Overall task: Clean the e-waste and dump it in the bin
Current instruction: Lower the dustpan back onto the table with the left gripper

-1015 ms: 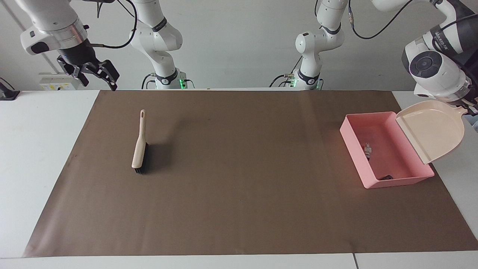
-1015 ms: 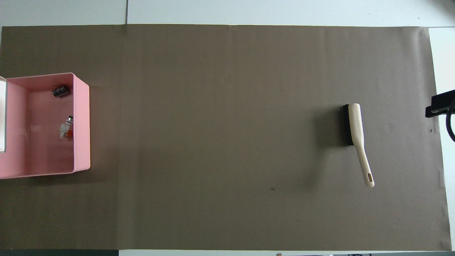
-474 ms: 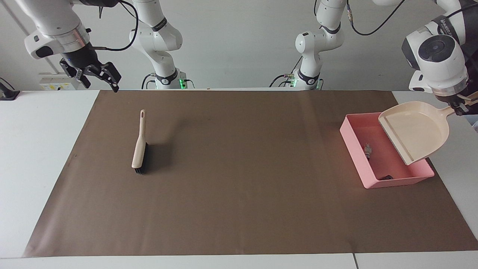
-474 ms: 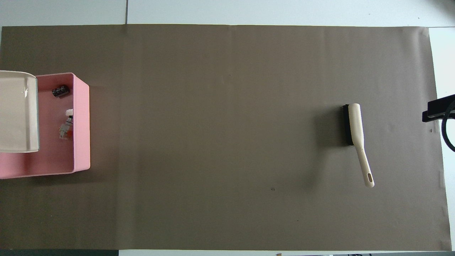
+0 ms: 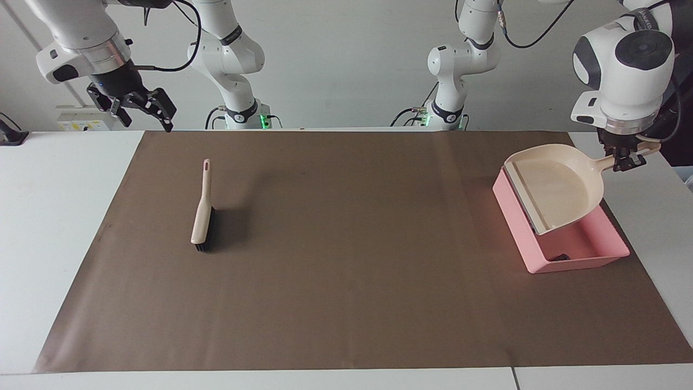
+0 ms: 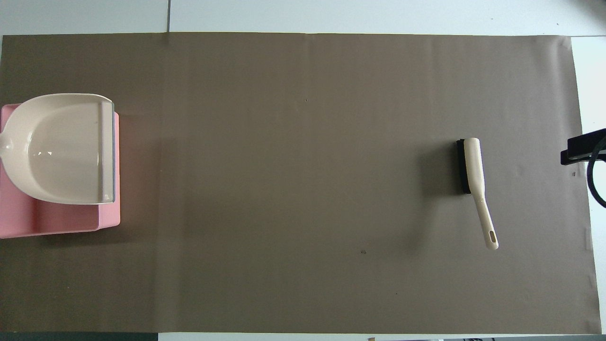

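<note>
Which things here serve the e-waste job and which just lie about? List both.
Job: bin; dark e-waste bit in it; dustpan held over the bin by the left gripper; brush.
Lying about: brown mat; right gripper waits, jaws open.

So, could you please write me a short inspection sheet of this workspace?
Surface: brown mat on white table.
Job's things: pink bin at the left arm's end; dark bit inside; white bit hidden.
Clutter: brush lying on the mat.
End effectors: left end effector holds the dustpan level over the bin; right end effector waits open, raised.
Cables: on the arms.
Surroundings: wall box.
</note>
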Robot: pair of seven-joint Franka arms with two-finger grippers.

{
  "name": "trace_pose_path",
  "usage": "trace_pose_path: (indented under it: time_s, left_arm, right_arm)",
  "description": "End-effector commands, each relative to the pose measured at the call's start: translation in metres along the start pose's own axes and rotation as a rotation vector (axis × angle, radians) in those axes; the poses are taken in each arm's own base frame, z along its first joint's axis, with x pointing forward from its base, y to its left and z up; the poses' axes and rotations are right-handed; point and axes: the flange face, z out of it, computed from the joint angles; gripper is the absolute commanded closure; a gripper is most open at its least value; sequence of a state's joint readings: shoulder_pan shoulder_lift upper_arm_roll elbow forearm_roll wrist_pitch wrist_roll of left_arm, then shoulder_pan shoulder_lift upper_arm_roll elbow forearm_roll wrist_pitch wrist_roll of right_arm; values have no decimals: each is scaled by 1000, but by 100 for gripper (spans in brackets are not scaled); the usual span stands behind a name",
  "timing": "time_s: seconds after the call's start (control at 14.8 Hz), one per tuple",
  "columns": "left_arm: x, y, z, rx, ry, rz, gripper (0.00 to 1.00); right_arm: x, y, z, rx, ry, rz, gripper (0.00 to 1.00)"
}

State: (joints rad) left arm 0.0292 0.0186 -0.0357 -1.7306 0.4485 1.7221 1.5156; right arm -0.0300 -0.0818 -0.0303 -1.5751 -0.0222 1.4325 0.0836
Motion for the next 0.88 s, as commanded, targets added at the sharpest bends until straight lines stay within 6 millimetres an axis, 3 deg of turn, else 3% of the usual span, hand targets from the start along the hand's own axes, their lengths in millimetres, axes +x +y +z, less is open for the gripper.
trace_pose_path:
  time_s: [0.0, 0.41, 0.61, 0.81]
  left_arm:
    - [56, 14, 7, -25, 90, 62, 100]
    - [205, 50, 40, 25, 135, 39, 100]
    - [256, 67, 49, 42, 144, 25, 100]
    - [292, 85, 66, 78, 173, 19, 100]
  right_arm:
    - [4, -1, 4, -19, -30, -31, 0]
    - [6, -6, 6, -8, -36, 35, 0]
    - [5, -3, 7, -7, -40, 36, 0]
    - [5, -5, 7, -8, -40, 33, 0]
